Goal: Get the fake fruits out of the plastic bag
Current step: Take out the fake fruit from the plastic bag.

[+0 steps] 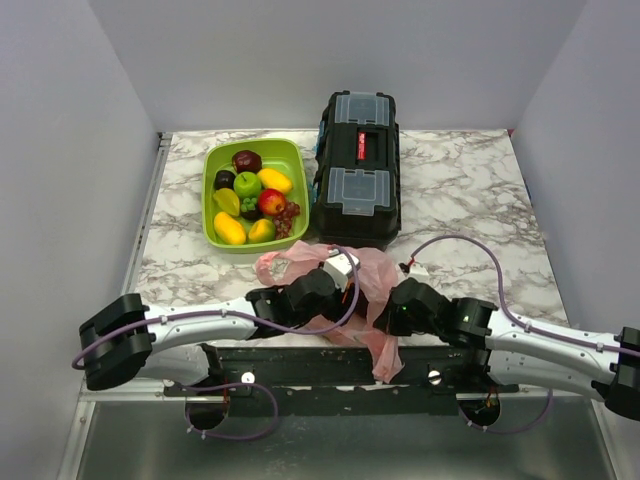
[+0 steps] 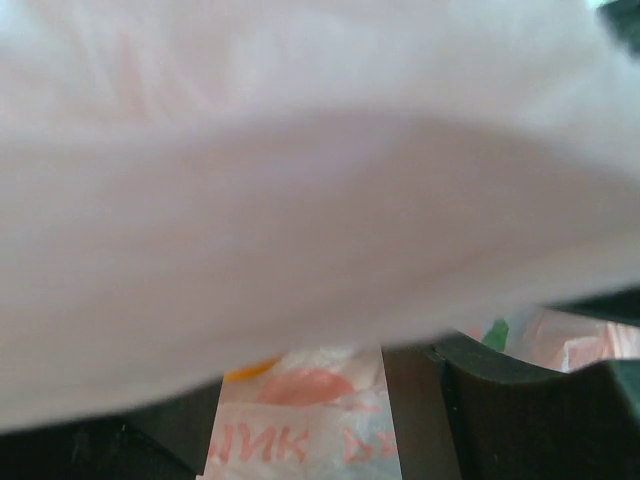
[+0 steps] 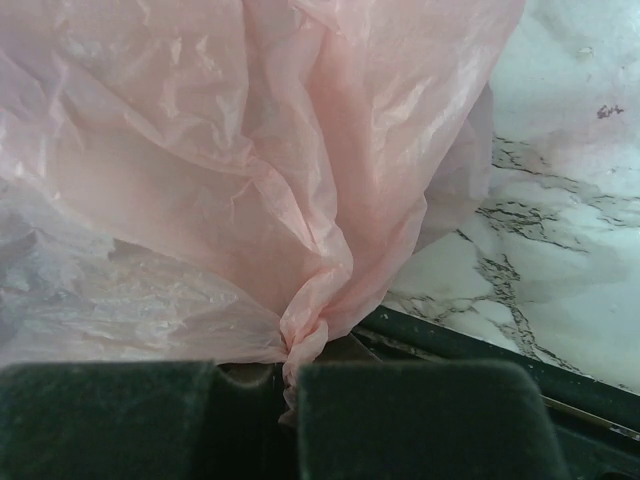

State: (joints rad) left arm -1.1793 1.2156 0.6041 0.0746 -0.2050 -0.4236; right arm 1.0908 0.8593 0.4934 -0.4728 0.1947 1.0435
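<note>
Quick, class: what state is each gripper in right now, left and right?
Left gripper: pink film of the plastic bag covers its camera; partly open.
Right gripper: closed, pinching a gathered fold of the plastic bag.

Count: one toolbox point(image 1: 357, 170); one tray point(image 1: 207, 195) just left of the toolbox; one pink bag point(image 1: 377, 272) just in front of the toolbox. Fruits point(image 1: 271, 202) in the tray, about ten, overlap hides the exact total: two yellow ovals point(image 1: 274, 180), one green apple point(image 1: 247, 184), one dark apple point(image 1: 246, 160), one grape bunch point(image 1: 288, 217). Two arms point(image 1: 190, 322).
</note>
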